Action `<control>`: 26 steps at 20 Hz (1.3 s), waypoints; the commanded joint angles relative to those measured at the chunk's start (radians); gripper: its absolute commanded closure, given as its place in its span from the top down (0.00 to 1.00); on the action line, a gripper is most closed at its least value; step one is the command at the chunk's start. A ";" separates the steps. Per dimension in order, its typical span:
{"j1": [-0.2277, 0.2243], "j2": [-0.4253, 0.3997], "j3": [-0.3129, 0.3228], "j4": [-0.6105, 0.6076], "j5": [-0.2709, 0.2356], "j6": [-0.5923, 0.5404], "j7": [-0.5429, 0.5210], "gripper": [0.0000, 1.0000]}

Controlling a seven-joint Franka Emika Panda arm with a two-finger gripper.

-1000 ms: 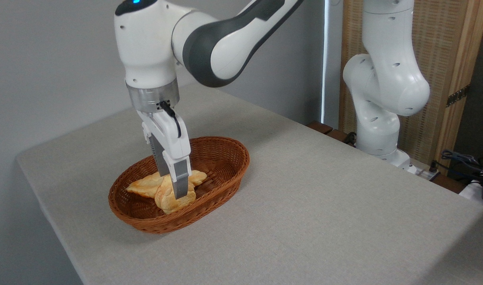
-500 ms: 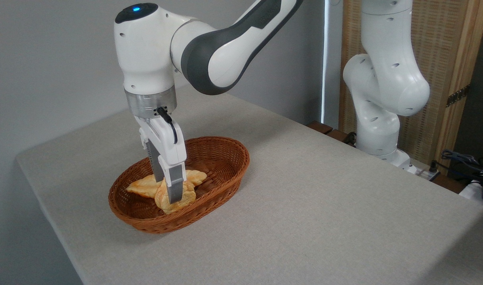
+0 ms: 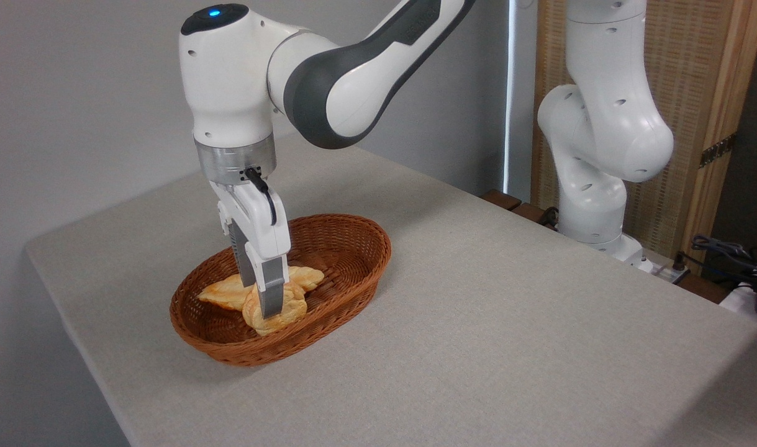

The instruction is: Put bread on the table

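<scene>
The bread (image 3: 292, 310), a lumpy golden-brown roll, lies in the near part of a brown wicker basket (image 3: 361, 282) on the table (image 3: 508, 323). My gripper (image 3: 260, 297) points straight down into the basket. Its jaws stand apart, and the front finger (image 3: 271, 297) covers the middle of the roll while the rear finger drops behind it. The gripper looks open around the roll, and the roll rests on the basket floor. Contact between the pads and the crust is hidden.
A longer, flatter loaf (image 3: 224, 292) lies in the basket behind and left of the roll. The basket walls ring the gripper closely. The arm's white base (image 3: 592, 205) stands off the table's far right edge, with cables (image 3: 726, 251) beyond.
The gripper has barely moved, and its fingers are still over the roll. The roll and the loaf have not moved.
</scene>
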 commanded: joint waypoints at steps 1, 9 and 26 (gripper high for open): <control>-0.003 -0.004 0.004 -0.008 0.003 0.021 0.021 0.36; -0.002 -0.006 0.005 -0.008 0.003 0.021 0.021 0.36; 0.021 -0.103 0.077 0.044 -0.140 -0.014 0.009 0.37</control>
